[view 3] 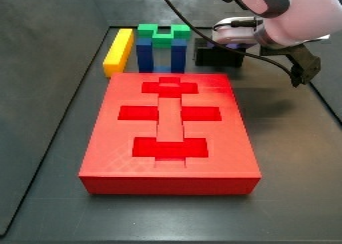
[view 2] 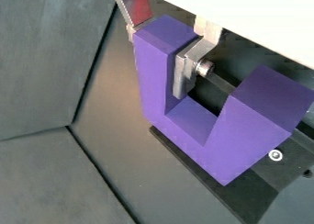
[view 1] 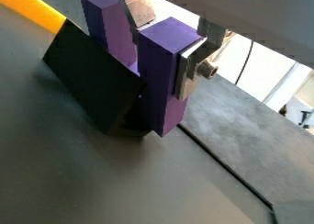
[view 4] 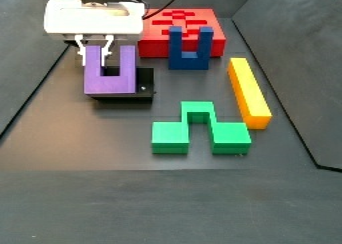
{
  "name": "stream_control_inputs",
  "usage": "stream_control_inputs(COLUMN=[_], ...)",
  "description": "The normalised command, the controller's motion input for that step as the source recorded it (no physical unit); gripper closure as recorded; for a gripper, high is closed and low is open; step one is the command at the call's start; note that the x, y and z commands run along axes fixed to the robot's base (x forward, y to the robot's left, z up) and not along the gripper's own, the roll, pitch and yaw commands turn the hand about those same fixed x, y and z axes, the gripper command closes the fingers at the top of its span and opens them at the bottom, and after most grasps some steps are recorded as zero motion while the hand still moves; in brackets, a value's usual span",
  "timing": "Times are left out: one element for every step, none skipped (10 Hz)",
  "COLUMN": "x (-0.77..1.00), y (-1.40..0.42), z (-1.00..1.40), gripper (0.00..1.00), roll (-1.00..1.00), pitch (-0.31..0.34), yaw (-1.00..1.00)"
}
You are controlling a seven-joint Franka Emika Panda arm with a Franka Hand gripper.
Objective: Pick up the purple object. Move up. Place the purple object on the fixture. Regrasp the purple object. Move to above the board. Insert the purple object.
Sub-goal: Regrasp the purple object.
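Standing on the fixture (view 4: 138, 85), the purple object (view 4: 108, 76) is a smooth, matte plastic U with two thick square prongs pointing up and its base down on the black bracket. The gripper (view 4: 99, 50) hangs directly over it at the desk's (view 4: 80, 138) far-left area in a side view, its jaws closed on one prong.

In one wrist view a flat silver finger (view 2: 185, 70) lies flush against the inner face of that prong, inside the U's gap; the opposite finger is hidden behind the block. A wrist view shows the fixture's (view 1: 92, 81) dark raised wall touching the purple object (view 1: 166, 72) from behind. The other wrist picture shows the purple object (view 2: 203, 99) with its base seated on the plate and a small screw at the plate's corner.

The board (view 3: 170, 128), a thick red slab with sunken cross and bar cutouts, lies well apart from the fixture. A blue U-block (view 4: 190, 48) stands just beside the board's edge, a yellow bar (view 4: 247, 90) lies near it, and a green stepped block (view 4: 198, 128) rests in front on open desk. In one side view the gripper (view 3: 227, 33) and arm largely cover the purple piece, which shows only as a sliver.

Open dark desk surrounds the fixture on its near and outer sides.
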Motion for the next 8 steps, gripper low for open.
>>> stream_control_inputs(x=[0.00,0.00,0.00,0.00,0.00,0.00,0.00,0.00], y=[0.00,0.00,0.00,0.00,0.00,0.00,0.00,0.00], z=[0.00,0.00,0.00,0.00,0.00,0.00,0.00,0.00], gripper=[1.00,1.00,1.00,1.00,1.00,1.00,1.00,1.00], roll=[0.00,0.00,0.00,0.00,0.00,0.00,0.00,0.00], pitch=[0.000,0.000,0.000,0.000,0.000,0.000,0.000,0.000], yaw=[0.00,0.00,0.00,0.00,0.00,0.00,0.00,0.00])
